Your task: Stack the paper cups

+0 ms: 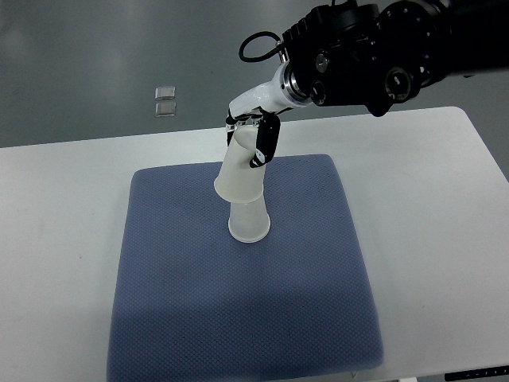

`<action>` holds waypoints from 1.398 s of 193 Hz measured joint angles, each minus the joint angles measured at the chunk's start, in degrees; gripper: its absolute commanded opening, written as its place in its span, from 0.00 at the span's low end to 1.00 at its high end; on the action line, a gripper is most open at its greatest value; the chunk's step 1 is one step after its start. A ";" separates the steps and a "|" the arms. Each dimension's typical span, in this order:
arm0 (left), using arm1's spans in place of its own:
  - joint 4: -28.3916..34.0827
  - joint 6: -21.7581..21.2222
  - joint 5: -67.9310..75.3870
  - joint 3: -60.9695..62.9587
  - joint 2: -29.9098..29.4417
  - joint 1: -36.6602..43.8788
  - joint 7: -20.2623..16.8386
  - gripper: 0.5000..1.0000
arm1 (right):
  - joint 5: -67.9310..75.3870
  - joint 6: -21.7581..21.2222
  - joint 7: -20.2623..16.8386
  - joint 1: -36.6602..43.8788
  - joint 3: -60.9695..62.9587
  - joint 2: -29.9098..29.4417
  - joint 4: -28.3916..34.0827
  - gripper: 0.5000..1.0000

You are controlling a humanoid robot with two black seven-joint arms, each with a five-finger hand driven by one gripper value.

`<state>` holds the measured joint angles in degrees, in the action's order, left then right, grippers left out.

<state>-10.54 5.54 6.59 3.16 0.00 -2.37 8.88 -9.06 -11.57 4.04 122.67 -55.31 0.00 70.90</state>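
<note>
A white paper cup [250, 220] stands upside down on the blue mat [238, 310], near its middle. A second white paper cup [241, 171], also upside down and tilted, sits over the top of the first. My right hand [253, 137] comes in from the upper right and is shut on the upper part of this second cup, its dark fingers [266, 143] wrapped around the cup's side. The left arm is out of view.
The mat lies on a white table [64, 239] whose far edge runs behind the hand. Two small pale squares [165, 100] lie on the grey floor beyond the table. The bulky black forearm [374, 48] hangs over the table's far right.
</note>
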 measured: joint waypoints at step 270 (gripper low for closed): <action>0.09 0.00 0.00 0.09 0.00 0.00 0.00 1.00 | 2.25 2.33 0.41 -1.50 0.69 0.00 0.29 0.57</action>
<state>-10.46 5.54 6.59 3.25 0.00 -2.37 8.88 -6.81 -9.25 4.45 121.17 -54.62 0.00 71.19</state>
